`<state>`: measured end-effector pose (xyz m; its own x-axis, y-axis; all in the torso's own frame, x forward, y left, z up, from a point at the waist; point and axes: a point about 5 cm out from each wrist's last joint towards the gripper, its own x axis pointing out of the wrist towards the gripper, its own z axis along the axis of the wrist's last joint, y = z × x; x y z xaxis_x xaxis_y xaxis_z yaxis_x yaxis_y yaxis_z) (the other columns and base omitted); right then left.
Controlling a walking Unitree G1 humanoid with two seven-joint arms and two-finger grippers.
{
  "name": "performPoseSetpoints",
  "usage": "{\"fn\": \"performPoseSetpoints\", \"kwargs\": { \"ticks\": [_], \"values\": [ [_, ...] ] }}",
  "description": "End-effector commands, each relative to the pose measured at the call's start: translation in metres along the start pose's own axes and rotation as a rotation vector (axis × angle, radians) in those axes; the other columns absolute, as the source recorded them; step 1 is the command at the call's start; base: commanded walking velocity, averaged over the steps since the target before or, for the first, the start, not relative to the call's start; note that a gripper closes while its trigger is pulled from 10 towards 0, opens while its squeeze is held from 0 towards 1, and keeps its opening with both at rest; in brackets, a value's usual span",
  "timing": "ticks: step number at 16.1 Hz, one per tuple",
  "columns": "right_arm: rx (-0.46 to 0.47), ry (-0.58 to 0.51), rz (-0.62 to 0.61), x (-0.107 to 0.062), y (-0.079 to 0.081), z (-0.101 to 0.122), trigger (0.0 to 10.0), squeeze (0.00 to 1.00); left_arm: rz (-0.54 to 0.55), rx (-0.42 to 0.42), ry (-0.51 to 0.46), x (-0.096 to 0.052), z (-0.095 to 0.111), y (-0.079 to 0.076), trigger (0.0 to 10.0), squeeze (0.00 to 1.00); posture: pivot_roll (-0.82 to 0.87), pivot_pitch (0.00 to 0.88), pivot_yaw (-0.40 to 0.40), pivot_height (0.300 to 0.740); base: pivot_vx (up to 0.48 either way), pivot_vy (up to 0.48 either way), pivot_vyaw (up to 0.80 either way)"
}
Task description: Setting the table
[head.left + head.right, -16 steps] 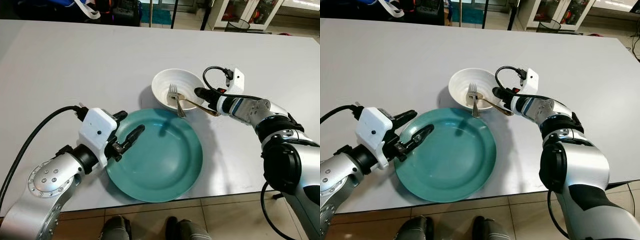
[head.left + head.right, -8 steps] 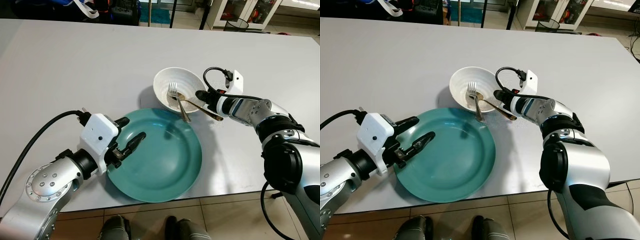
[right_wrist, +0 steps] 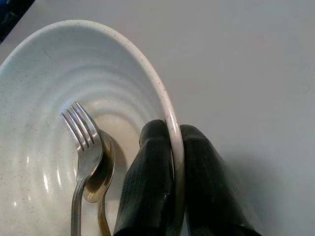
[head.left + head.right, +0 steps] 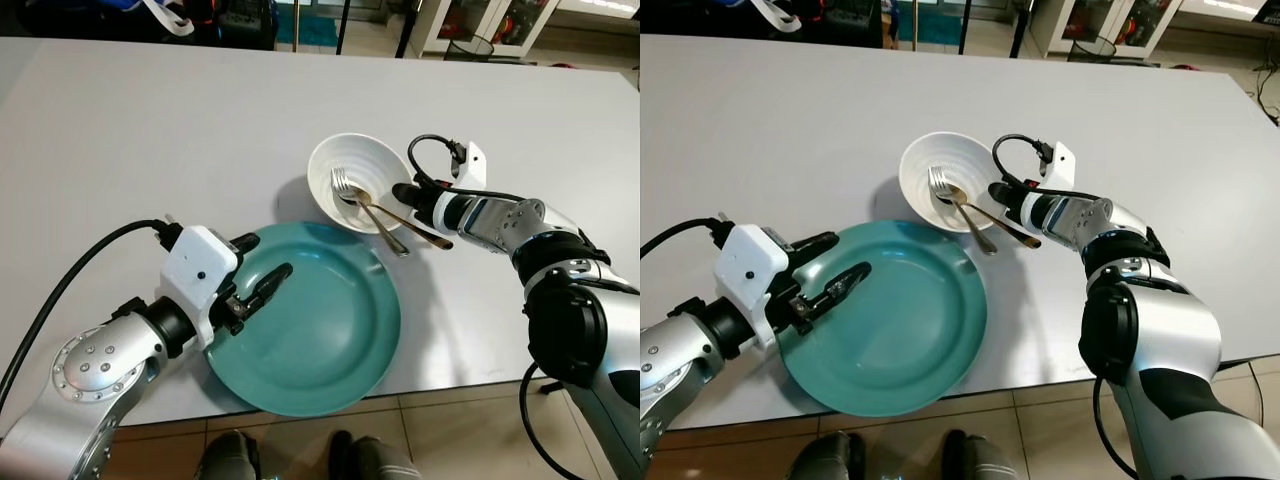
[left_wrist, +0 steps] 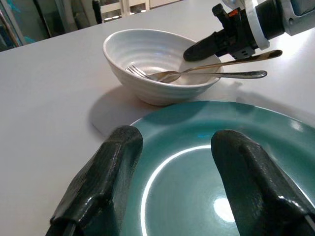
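Bowl (image 4: 355,168) shifted; fork (image 3: 82,142) and spoon (image 3: 101,172) tilt inside.

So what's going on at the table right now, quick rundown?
Right gripper pinching white bowl rim. Fork and spoon lie in bowl, handles over edge. Left gripper open at teal plate edge.

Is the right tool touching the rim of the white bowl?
Touching. In the right wrist view the right tool pinches the white bowl's rim, one finger inside and one outside, with no gap.
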<state>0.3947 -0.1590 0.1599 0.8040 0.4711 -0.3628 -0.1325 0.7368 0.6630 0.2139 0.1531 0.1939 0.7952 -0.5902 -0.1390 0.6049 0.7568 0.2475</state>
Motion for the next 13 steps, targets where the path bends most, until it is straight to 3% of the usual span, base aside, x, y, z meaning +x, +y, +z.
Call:
{"fn": "performPoseSetpoints", "kwargs": {
  "ticks": [1,13],
  "values": [
    [0.010,-0.019,-0.010,-0.005,-0.002,0.009,0.0,0.00,-0.017,-0.001,-0.011,0.002,0.001,-0.004,10.0,0.00,0.17,0.161,-0.152,0.740,0.000,0.000,0.00],
    [0.040,-0.132,0.023,-0.007,0.018,0.037,0.0,0.00,0.011,0.006,-0.020,0.003,0.001,-0.001,10.0,0.00,0.16,0.159,-0.161,0.740,0.000,0.000,0.00]
  ]
}}
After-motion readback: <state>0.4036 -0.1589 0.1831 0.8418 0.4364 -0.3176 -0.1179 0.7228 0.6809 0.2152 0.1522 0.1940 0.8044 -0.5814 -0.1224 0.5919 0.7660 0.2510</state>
